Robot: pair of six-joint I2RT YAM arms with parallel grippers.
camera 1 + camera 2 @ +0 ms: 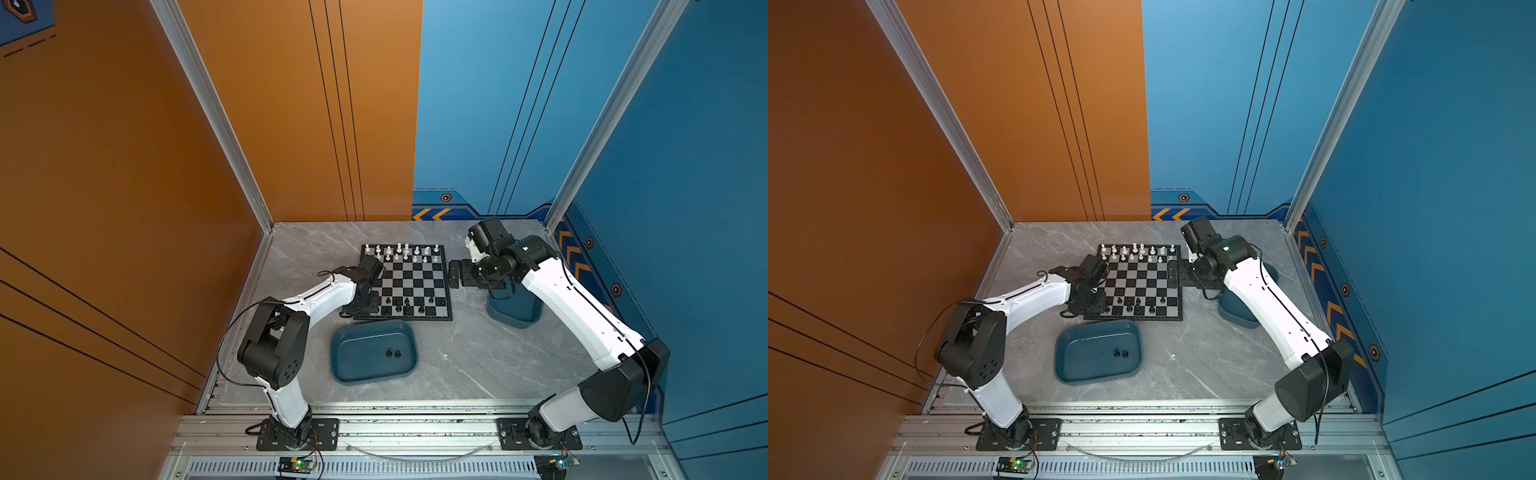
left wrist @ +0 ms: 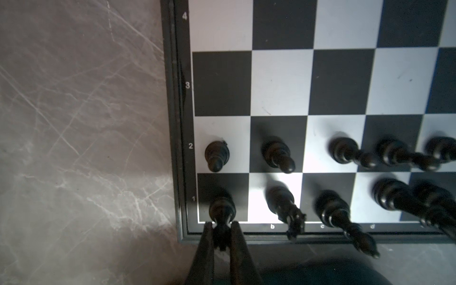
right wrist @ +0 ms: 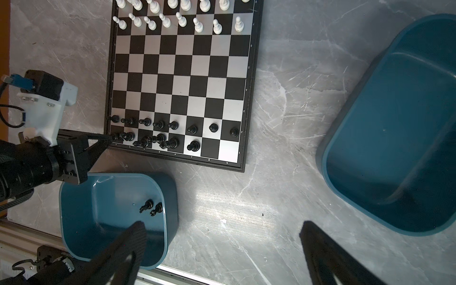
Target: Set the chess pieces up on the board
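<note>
now left hand (image 2: 222,227) low, pinching black piece (image 2: 222,209) at board (image 2: 281,81) corner; right hand (image 3: 222,225) spread, aloft.

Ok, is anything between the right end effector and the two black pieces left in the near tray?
Nothing visible. The two black pieces lie in the open on the tray floor, reachable from above by the open right end effector. The left end effector is away at the board edge, shut on the black corner piece.

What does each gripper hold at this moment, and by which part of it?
The left gripper pinches a black chess piece by its upper part. The right gripper is open and holds nothing.
</note>
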